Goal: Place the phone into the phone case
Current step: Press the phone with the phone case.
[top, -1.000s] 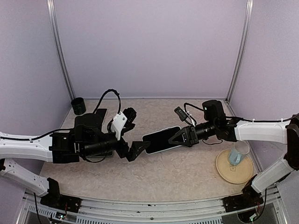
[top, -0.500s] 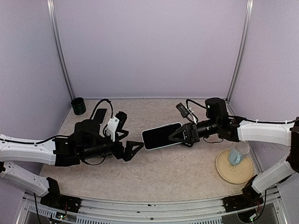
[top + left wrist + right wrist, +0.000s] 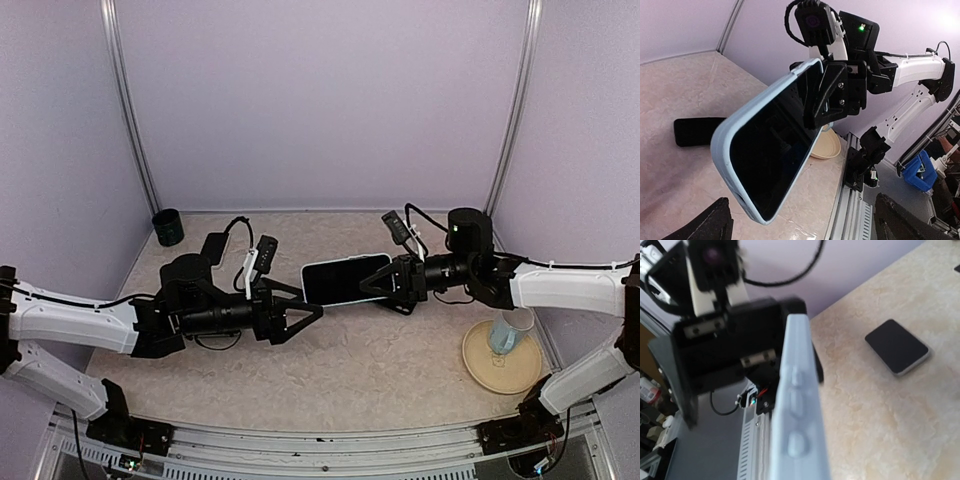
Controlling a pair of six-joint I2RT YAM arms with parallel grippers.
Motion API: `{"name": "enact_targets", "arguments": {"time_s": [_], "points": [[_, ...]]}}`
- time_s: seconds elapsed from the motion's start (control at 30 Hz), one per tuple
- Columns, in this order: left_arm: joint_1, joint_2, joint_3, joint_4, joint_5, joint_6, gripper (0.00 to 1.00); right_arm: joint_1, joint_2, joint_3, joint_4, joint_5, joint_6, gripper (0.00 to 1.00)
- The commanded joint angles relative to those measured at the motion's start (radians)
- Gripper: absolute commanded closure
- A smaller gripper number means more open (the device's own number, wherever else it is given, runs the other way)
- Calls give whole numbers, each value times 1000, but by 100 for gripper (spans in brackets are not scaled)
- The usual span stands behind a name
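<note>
Step in hand: seating check / hand-off, as judged. The phone case, pale blue, is held in the air over the table, mid-way between the two arms. A dark glossy face fills it, which I take to be the phone already in. Whether all corners are seated cannot be told from these views. In the right wrist view the case edge w/ its button bumps shows no gap, though the view is blurred.

R gripper: closed on the far end of the case, its black fingers clamped across face and back.

L gripper: jaws wide apart and holding nothing. Its fingers sit at the bottom corners of its own view, w/ the case's near end between them but not touching.

Pose: both forearms are approx. level and reach inward, grippers nose to nose. The case is tilted, screen toward the L wrist cam.

A separate dark slab lies flat on the table behind the L arm. ID uncertain.

Next move, as judged: L jaws would need to close squarely on the near end to press the corners home, or R lowers the case flat. Risk: a one-ended grip gives leverage for slip.
</note>
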Motion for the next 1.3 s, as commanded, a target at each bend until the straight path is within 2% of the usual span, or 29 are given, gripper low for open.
{"name": "enact_targets", "arguments": {"time_s": [0.0,0.17,0.27,0.57,0.67,0.73,0.93,1.03,1.17,1.23,1.27], "points": [[11,47,28,96,107,-62,7,14,-33,0,125,-1,10,100],[20,65,26,119,131,-83,16,21,-31,-12,143,-4,13,100],[28,66,23,127,133,-91,25,24,-26,-14,145,-6,11,100],[45,86,26,143,169,-112,77,30,-14,-23,135,5,-10,100],[46,93,24,143,173,-115,93,29,-19,-21,114,16,-27,100],[49,94,22,144,181,-112,100,30,-21,-18,100,17,-37,100],[46,58,-26,167,203,-44,100,21,-22,0,61,-20,-47,100],[46,21,-32,127,191,-2,99,10,-13,19,19,-25,-47,100],[47,-10,-4,7,128,60,73,4,-6,34,-5,-36,-42,100],[48,-25,5,-37,89,86,47,4,-5,38,-8,-43,-30,100],[48,-36,8,-58,64,97,39,4,-5,40,-9,-46,-25,100]]}}
